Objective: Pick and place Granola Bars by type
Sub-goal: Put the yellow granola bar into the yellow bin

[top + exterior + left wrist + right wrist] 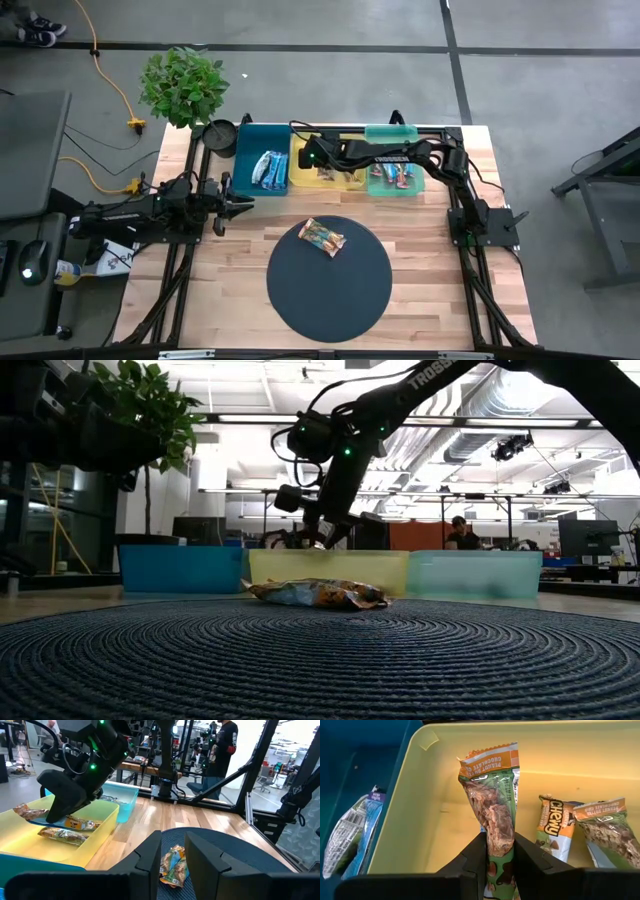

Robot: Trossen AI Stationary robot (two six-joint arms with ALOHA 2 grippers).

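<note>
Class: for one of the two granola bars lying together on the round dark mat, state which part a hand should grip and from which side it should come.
Grip one bar across its narrow middle, coming straight down from above. It lies flat on the mat, angled diagonally, so the fingers should likely turn to straddle its long edges.

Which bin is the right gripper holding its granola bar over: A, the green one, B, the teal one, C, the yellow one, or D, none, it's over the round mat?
C: the right gripper is shut on a granola bar above the yellow bin.
</note>
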